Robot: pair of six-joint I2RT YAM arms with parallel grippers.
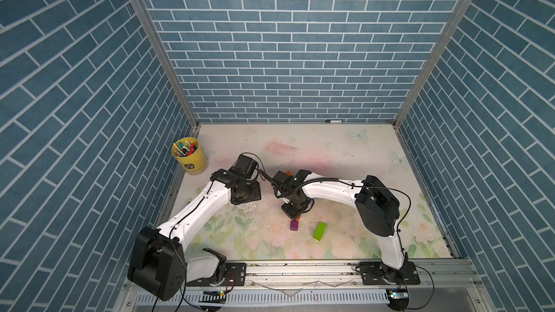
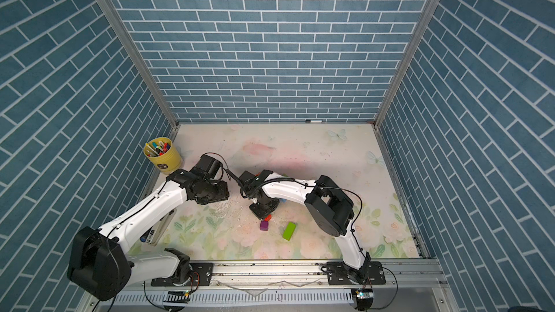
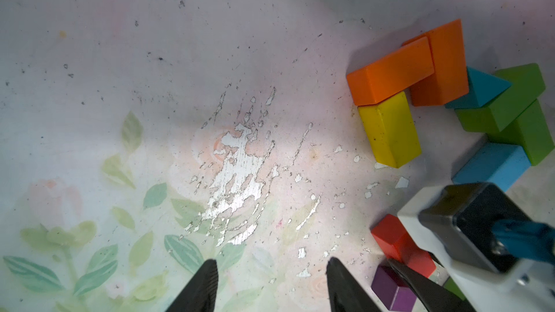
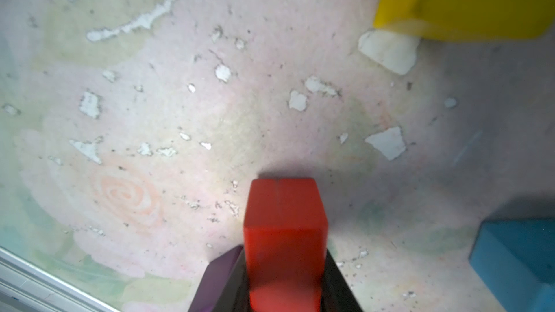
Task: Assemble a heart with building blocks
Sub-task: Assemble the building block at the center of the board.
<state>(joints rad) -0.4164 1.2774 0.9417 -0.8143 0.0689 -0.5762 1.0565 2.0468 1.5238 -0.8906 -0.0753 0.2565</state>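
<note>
My right gripper [image 4: 284, 249] is shut on a red brick [image 4: 283, 220], low over the mat beside the purple cube [image 4: 222, 277]. In the left wrist view the red brick [image 3: 396, 241] and the purple cube [image 3: 390, 292] lie close together. Farther off, two orange bricks [image 3: 390, 76], a yellow brick [image 3: 389, 130], a teal triangle [image 3: 480, 88], two green bricks [image 3: 510, 100] and a light-blue brick [image 3: 492, 163] form a touching part-outline. My left gripper [image 3: 271, 261] hangs open over bare mat, holding nothing. A loose green brick [image 1: 320, 231] lies to the right of the purple cube [image 1: 294, 225].
A yellow cup of marker pens [image 1: 189, 154] stands at the back left by the wall. One pen [image 1: 333, 121] lies along the back wall. The right arm [image 1: 330, 189] covers most of the block outline in both top views. Worn patches mark the floral mat [image 1: 345, 151].
</note>
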